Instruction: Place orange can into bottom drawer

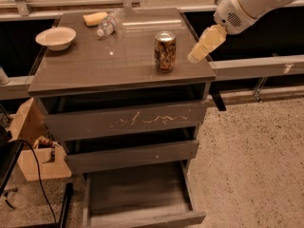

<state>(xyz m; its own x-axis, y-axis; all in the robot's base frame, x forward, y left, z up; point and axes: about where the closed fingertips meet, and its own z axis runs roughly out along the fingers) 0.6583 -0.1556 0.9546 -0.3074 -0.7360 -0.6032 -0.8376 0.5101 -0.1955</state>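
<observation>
1. Grey-brown and pulled out, the bottom drawer (137, 194) lies nearest, its shallow tray bare and, I judge, ready to take a drop from above.
2. Above it, the middle drawer (133, 156) and the white-scratched drawer front (128, 120) sit further in, leaving the tray uncovered.
3. On the cabinet top (95, 70) the orange can (165, 51) stands upright near the right front edge.
4. The gripper (194, 55) hovers just right of the can, not touching it, angled toward it, likely for a side grasp. Open or closed, I cannot tell.
5. Farther back sit a bowl (55, 37), a clear bottle (108, 24) and a yellow sponge (95, 18).
</observation>
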